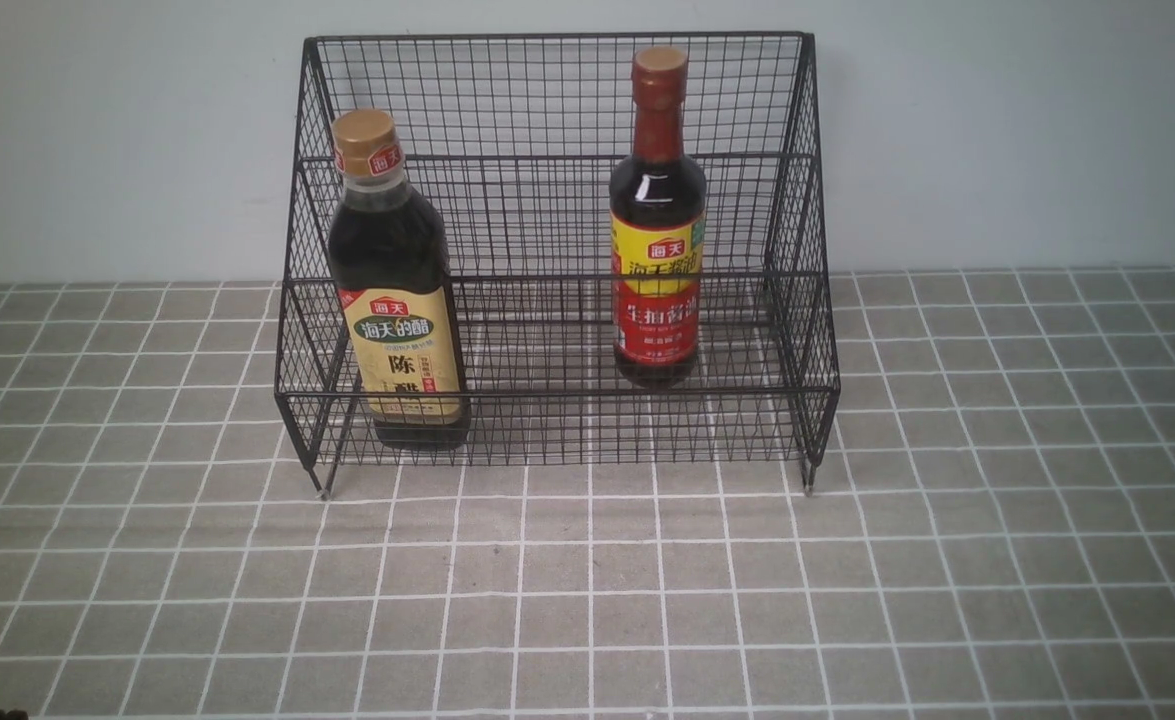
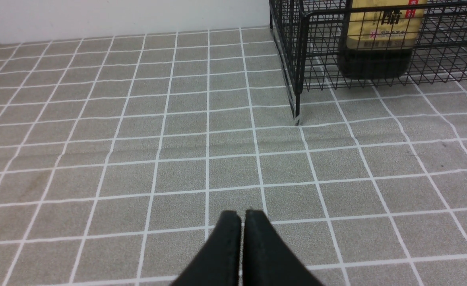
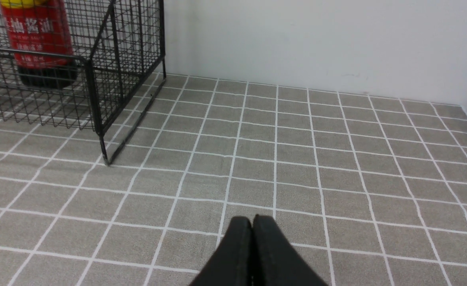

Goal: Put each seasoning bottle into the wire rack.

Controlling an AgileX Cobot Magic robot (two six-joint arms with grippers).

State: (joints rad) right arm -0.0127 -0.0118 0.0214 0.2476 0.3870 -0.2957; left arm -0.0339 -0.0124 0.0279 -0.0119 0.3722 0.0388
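Seasoning bottles, front view: both stand upright inside the wire rack [image 1: 557,250], well apart from each other.
Broad bottle [image 1: 397,300]: gold cap, tan label, dark liquid; on the rack's lowest front level, toward the robot's left side.
Slim bottle [image 1: 657,230]: red neck, yellow-and-red label; one step further back, toward the robot's right side.
Rack, front view: black mesh, tall back against the pale wall [image 1: 997,130], sloping sides, short legs on the grey tiled cloth [image 1: 587,600].
Arms, front view: neither gripper shows here.
Left wrist view: the left gripper [image 2: 243,216] has its black fingertips pressed together, holding nothing, over bare tiles.
Rack, left wrist view: one front corner leg of the rack [image 2: 299,79] shows, well apart from the fingertips; behind its mesh is the base and tan label of the broad bottle [image 2: 376,47].
Right wrist view: the right gripper [image 3: 252,223] is likewise closed and empty, above the tiles.
Rack, right wrist view: the other front corner of the rack [image 3: 94,91] shows, with the slim bottle [image 3: 38,43] behind the wires, far from the fingertips.
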